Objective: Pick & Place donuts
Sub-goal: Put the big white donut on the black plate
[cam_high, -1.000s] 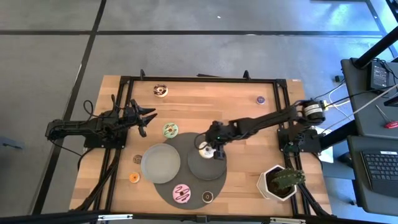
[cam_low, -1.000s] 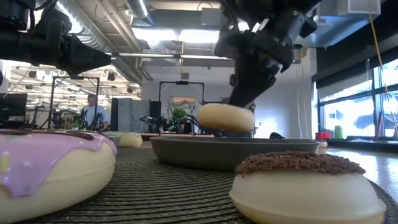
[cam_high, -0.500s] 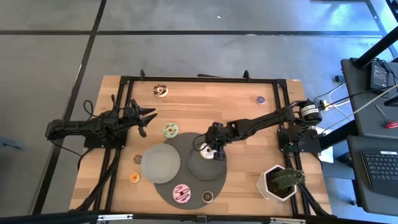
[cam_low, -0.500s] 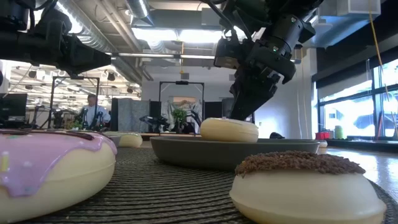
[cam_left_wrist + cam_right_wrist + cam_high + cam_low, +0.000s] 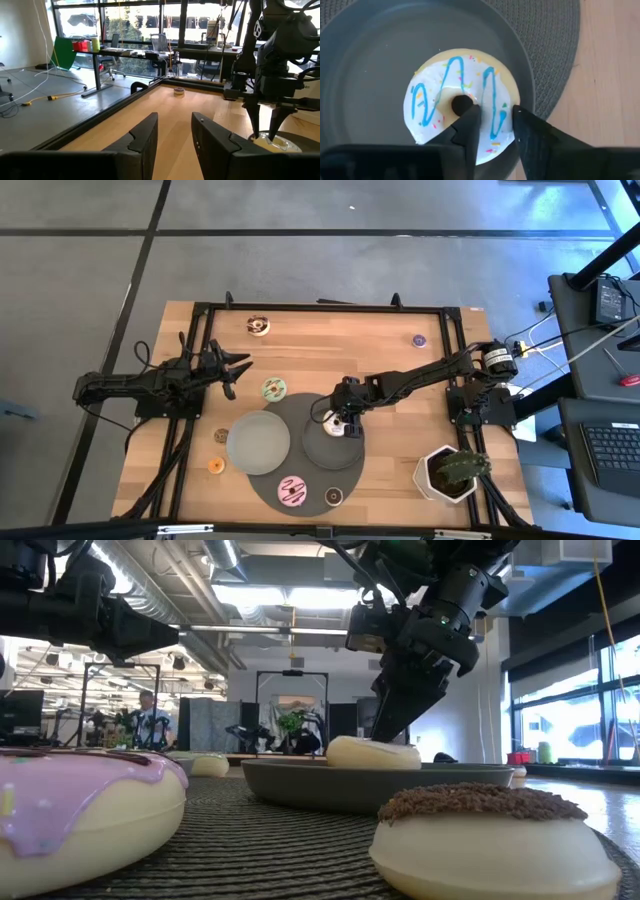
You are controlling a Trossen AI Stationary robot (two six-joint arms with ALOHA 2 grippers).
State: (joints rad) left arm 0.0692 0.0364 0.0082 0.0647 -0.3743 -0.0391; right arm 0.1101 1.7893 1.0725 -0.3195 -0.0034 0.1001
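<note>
The white-iced donut (image 5: 462, 117), with blue zigzag lines and sprinkles, lies flat on the right grey plate (image 5: 365, 60), near the plate's edge toward the woven mat (image 5: 555, 45). In the low view the same donut (image 5: 374, 753) sits on the plate (image 5: 375, 783), its cream underside touching the plate's surface. The right gripper (image 5: 492, 122) stands over it with one finger at the hole and the other on the ring's outer side, so the fingers straddle one side of the ring; whether they still pinch it or have let go is hard to tell from here. From above, the right gripper (image 5: 340, 418) sits over the plate's far half.

A second grey plate (image 5: 258, 442) lies just beside the first, to its left, overlapping the round mat (image 5: 300, 408). On the mat's near part lie the pink donut (image 5: 291, 491) and the brown donut (image 5: 334, 497); the low view shows them close up, pink (image 5: 85, 810) and brown (image 5: 495, 840). A green donut (image 5: 273, 389) lies on the bare table (image 5: 370, 340) just beyond the mat. An orange donut (image 5: 216, 465) and a small dark one (image 5: 221, 436) lie left of the plates, a chocolate-and-white donut (image 5: 259, 326) near the far edge, and a purple one (image 5: 419, 339) at the far right.

The left gripper (image 5: 232, 370) waits at the table's left side, its fingers (image 5: 142, 135) spread apart and empty. A potted plant (image 5: 452, 471) stands at the near right corner.
</note>
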